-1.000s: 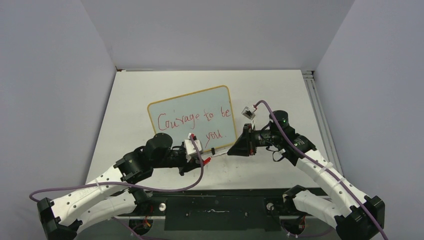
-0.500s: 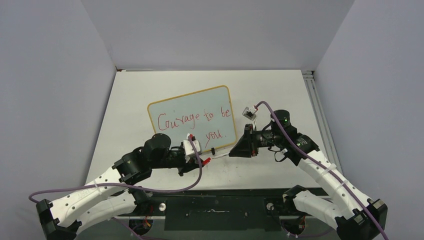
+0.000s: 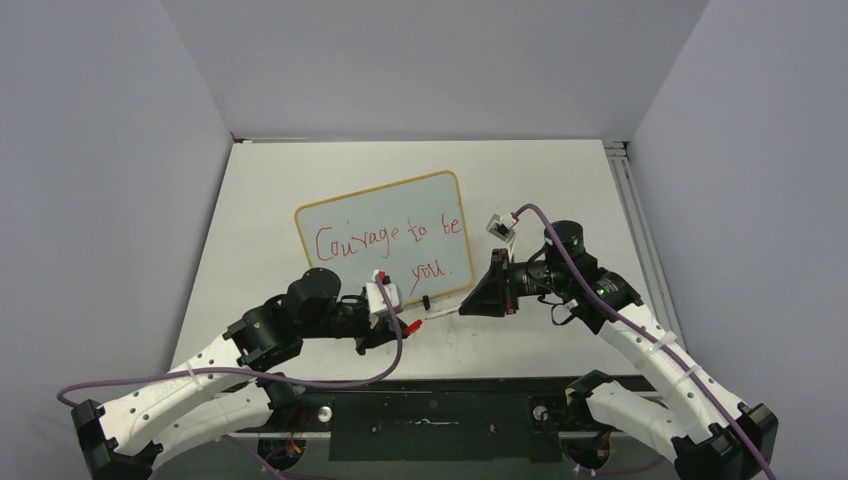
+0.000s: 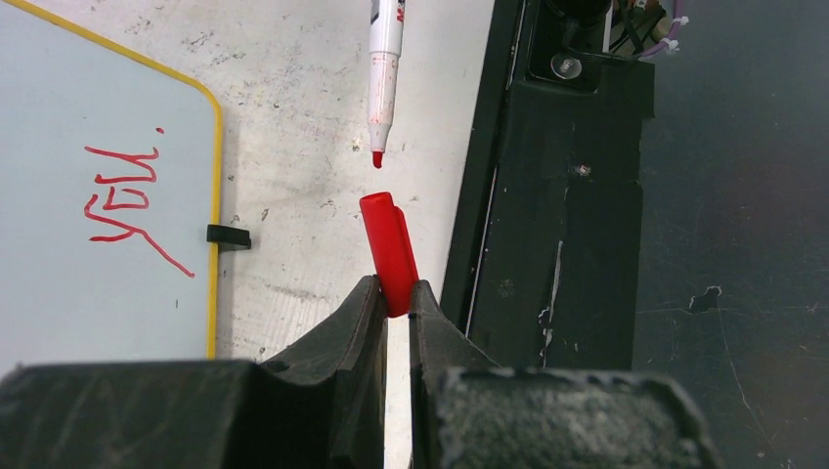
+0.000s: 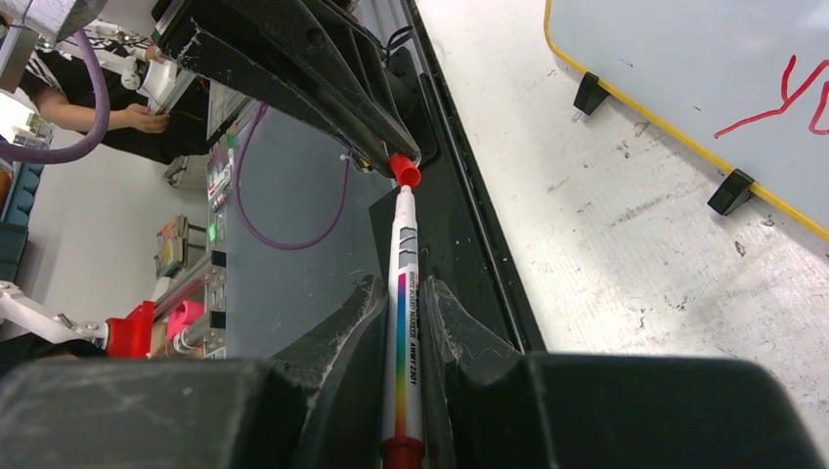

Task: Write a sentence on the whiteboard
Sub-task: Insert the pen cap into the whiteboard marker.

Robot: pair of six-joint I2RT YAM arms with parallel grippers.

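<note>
The whiteboard (image 3: 420, 195) lies tilted mid-table, yellow frame round a pale face, with the sentence (image 3: 388, 240) "Courage to be you" in red on two lines. My left gripper (image 3: 408, 322) (image 4: 393, 288) is shut on a red cap (image 4: 388, 244), just in front of the board's near right corner. Facing it, my right gripper (image 3: 464, 306) (image 5: 404, 293) is shut on the white marker (image 5: 404, 264) (image 4: 385, 39). The marker's red tip (image 4: 377, 158) points at the cap's mouth, a small gap apart. In the left wrist view, "you" (image 4: 125, 200) shows on the board.
Two black clip feet (image 5: 589, 94) (image 5: 732, 192) stick out from the board's near edge. The black base frame (image 3: 440, 412) (image 4: 557, 195) runs along the near table edge. A metal rail (image 3: 630, 200) lines the right edge.
My right arm has drawn slightly to the right with the marker. The left gripper and its cap have hardly moved.
</note>
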